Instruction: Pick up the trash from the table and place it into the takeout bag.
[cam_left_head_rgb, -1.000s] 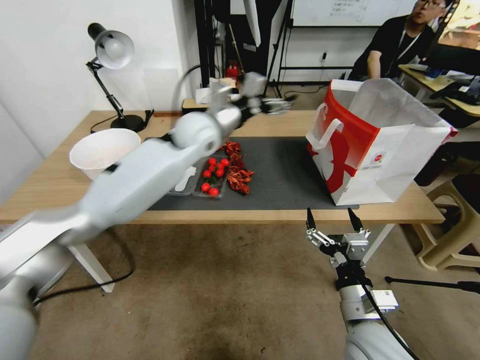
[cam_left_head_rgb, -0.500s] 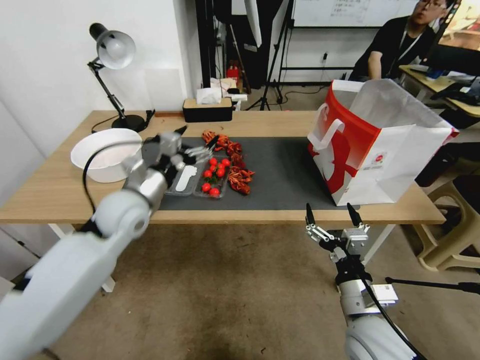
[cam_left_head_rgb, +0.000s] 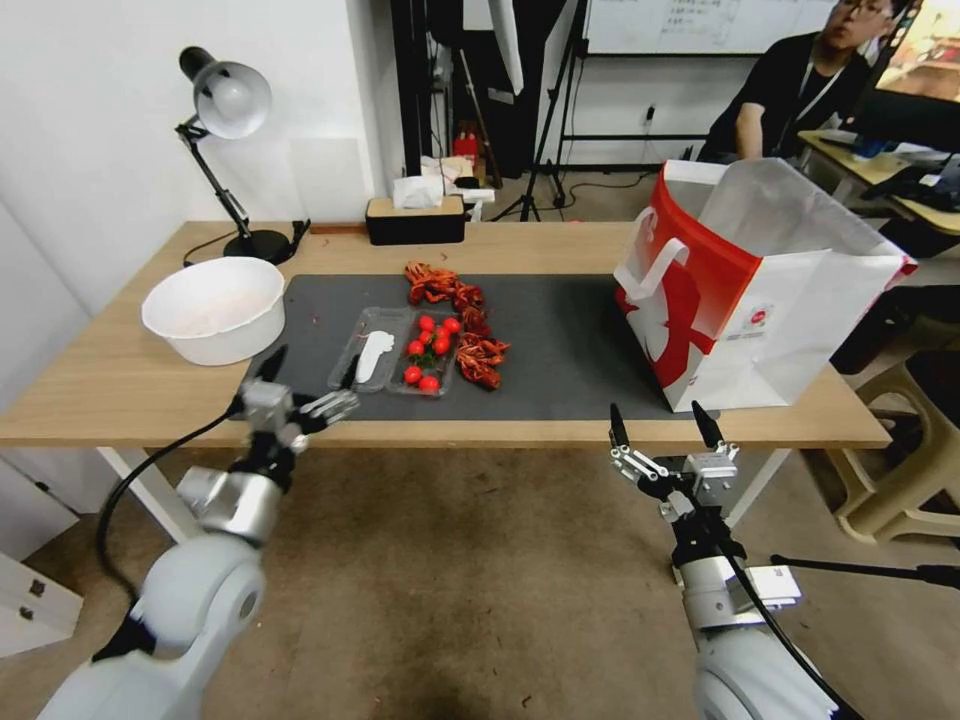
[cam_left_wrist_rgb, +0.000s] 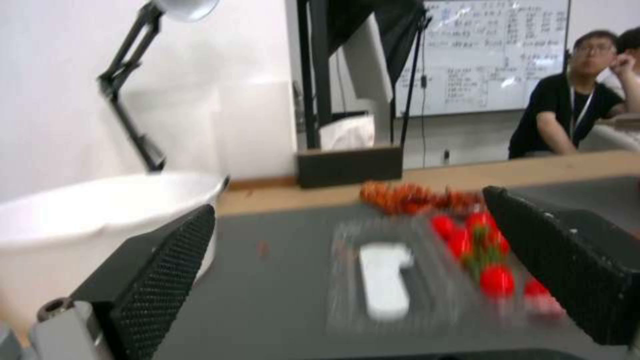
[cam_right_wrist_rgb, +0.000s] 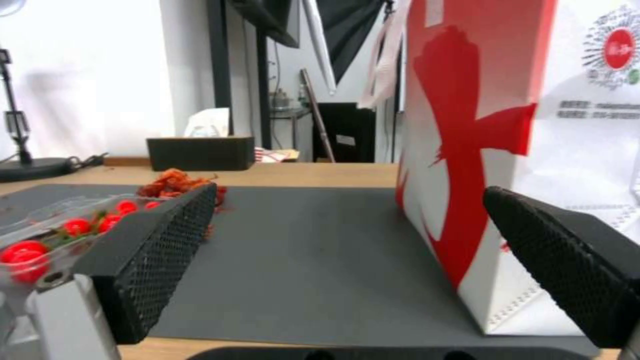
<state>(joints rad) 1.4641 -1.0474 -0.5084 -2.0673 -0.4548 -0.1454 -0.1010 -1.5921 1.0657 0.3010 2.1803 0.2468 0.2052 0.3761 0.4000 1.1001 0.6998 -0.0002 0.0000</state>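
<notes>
Grey matting (cam_left_head_rgb: 560, 350) is serving as the landmark on the bench (cam_left_head_rgb: 100, 390). Lying on the matting, left of its middle, are a clear tray (cam_left_head_rgb: 395, 362) of red tomatoes with a white utensil, and crayfish shells (cam_left_head_rgb: 470, 325) beside it. A white bowl (cam_left_head_rgb: 213, 308) is sitting just off the mat's left end. The takeout bag (cam_left_head_rgb: 760, 290) is standing open on the mat's right end. Both pincers are hanging empty with jaws apart at the mat's near edge: left pincer (cam_left_head_rgb: 300, 385) by the left corner, right pincer (cam_left_head_rgb: 665, 432) below the bag. Judgement: collection is unfinished; all visible trash is awaiting removal.
</notes>
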